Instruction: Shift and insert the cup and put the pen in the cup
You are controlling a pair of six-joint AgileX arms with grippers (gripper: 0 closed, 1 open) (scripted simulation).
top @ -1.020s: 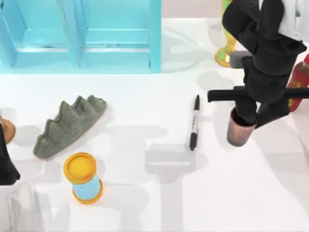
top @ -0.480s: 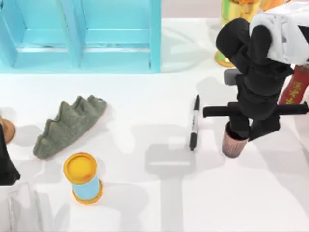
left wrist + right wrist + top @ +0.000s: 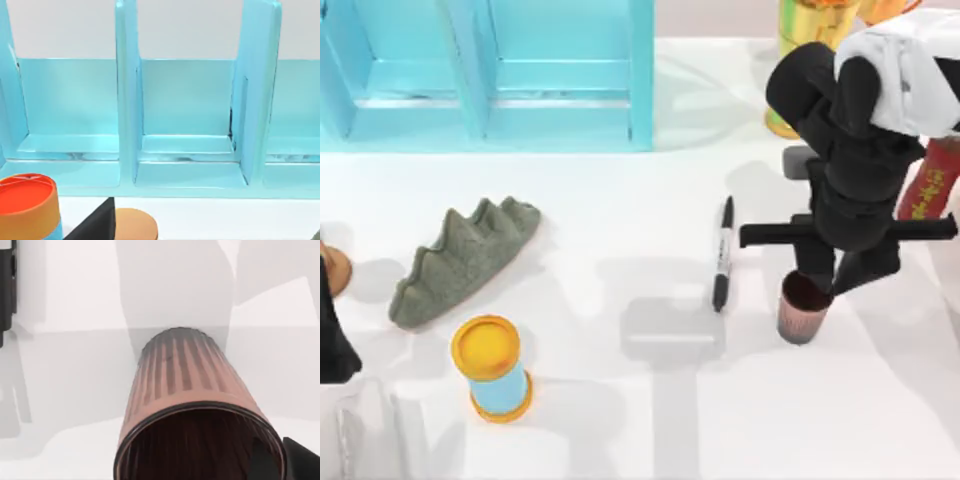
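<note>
My right gripper (image 3: 842, 276) is still down at the cup (image 3: 804, 308), fingers closed around the rim's 1 o'clock edge, pinching it. The cup has shifted slightly toward 7 o'clock, beside the pen (image 3: 722, 253). Left arm (image 3: 332, 340) stays parked.

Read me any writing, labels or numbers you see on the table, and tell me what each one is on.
Red bottle beside the right arm: yellow characters down its label, too blurred to read.
Pen: dark print on its pale label band, too small to read.
Cup, blue cylinder, blue rack: no writing visible.
</note>
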